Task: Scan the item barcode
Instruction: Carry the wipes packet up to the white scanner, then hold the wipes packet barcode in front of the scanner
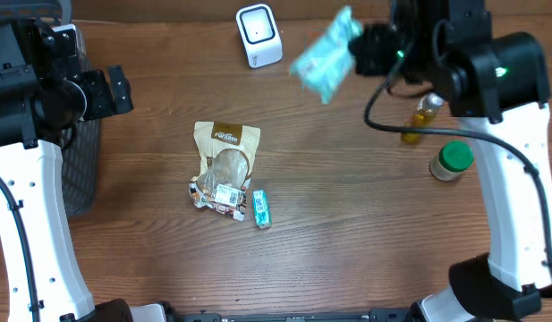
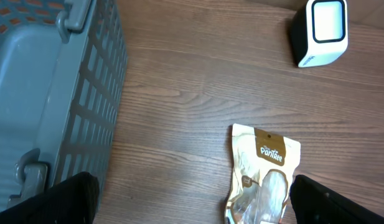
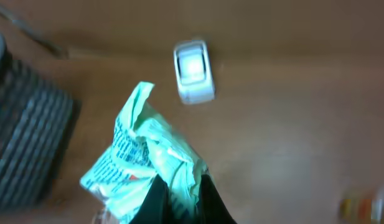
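My right gripper is shut on a crumpled light-green packet, held in the air at the back of the table; in the overhead view the packet hangs just right of the white barcode scanner. The right wrist view is blurred and shows the scanner beyond the packet. My left gripper is open and empty above the table's left side, its dark fingertips wide apart. A gold pouch lies to the right of it.
A grey basket stands at the left edge. On the table's middle lie the gold pouch and a small green pack. A yellow bottle and a green-lidded jar stand at the right.
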